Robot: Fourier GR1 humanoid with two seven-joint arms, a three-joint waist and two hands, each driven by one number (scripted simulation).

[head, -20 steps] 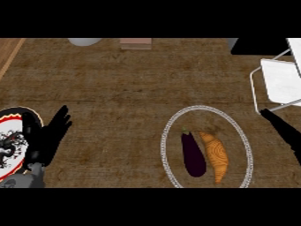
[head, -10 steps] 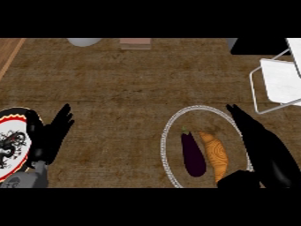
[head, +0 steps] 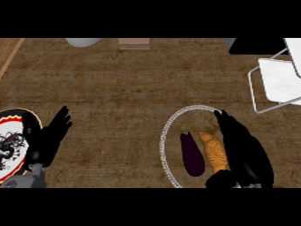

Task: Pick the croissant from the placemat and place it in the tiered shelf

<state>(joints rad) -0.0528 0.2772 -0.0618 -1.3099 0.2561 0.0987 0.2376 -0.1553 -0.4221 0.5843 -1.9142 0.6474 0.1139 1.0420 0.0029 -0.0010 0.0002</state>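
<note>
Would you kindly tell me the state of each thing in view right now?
Croissant: lying on the placemat, not grasped.
Eggplant: lying on the placemat, left of the croissant.
Right hand: open, fingers straight, along the croissant's right side.
Left hand: open, resting by the plate.
Shelf: does not hold the croissant.
</note>
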